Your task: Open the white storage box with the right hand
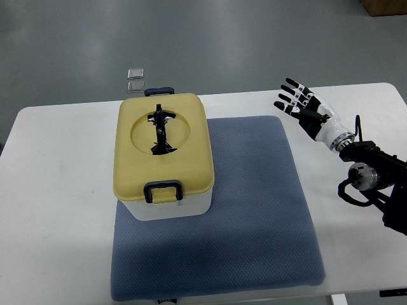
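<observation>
**Right hand spread and empty, box lid down**

The white storage box (166, 204) sits on the left part of a blue-grey mat (254, 210) that covers the middle of a white table (57, 190). Its yellow lid (191, 152) lies flat on top, with a black folding handle (161, 131) resting in a round recess at its centre. 1 dark blue latch (163, 190) hangs over the near edge of the lid, and another (159, 91) shows at the far edge.

The right hand (304, 107) hangs over the bare table beyond the mat's far right corner, well apart from the box. Its fingers (290, 95) are spread wide, pointing toward the box, and hold nothing.

2 small clear squares (135, 79) lie on the grey floor behind the table
</observation>
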`<state>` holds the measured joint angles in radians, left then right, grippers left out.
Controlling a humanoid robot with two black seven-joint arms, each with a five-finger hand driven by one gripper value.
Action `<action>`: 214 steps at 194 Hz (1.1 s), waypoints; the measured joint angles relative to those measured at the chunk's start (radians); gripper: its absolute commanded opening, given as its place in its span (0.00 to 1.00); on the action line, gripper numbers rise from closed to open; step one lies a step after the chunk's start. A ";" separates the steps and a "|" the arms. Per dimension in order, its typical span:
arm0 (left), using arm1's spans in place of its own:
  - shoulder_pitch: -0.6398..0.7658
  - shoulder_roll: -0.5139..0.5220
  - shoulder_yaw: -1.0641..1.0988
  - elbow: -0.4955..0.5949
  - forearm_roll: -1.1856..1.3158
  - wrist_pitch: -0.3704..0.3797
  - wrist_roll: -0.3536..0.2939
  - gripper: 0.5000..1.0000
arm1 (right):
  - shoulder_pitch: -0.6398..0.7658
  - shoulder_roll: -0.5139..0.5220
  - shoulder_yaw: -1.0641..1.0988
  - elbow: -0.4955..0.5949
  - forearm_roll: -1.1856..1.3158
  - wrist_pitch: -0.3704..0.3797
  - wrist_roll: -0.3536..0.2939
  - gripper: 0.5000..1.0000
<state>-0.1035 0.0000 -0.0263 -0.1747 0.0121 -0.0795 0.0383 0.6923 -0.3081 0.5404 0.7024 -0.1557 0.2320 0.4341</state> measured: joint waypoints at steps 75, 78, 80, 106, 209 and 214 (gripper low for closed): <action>0.000 0.000 -0.001 0.001 0.000 -0.002 0.000 1.00 | 0.023 -0.005 0.002 0.004 -0.079 0.035 -0.001 0.83; 0.000 0.000 -0.001 0.001 0.000 -0.002 0.000 1.00 | 0.025 -0.006 0.002 0.004 -0.083 0.035 -0.001 0.83; 0.000 0.000 -0.001 0.001 0.000 -0.002 0.000 1.00 | 0.026 -0.006 0.002 0.004 -0.086 0.035 -0.001 0.83; 0.000 0.000 -0.001 0.001 0.000 -0.002 0.000 1.00 | 0.050 -0.007 0.001 0.006 -0.127 0.037 -0.001 0.83; 0.002 0.000 0.001 -0.002 0.002 -0.002 0.000 1.00 | 0.323 -0.063 -0.005 0.007 -0.565 0.185 0.001 0.83; 0.002 0.000 0.001 -0.002 0.002 -0.002 0.000 1.00 | 0.347 -0.065 -0.005 0.007 -0.598 0.196 0.001 0.83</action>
<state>-0.1013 0.0000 -0.0255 -0.1770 0.0139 -0.0814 0.0383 1.0393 -0.3728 0.5350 0.7099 -0.7533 0.4280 0.4349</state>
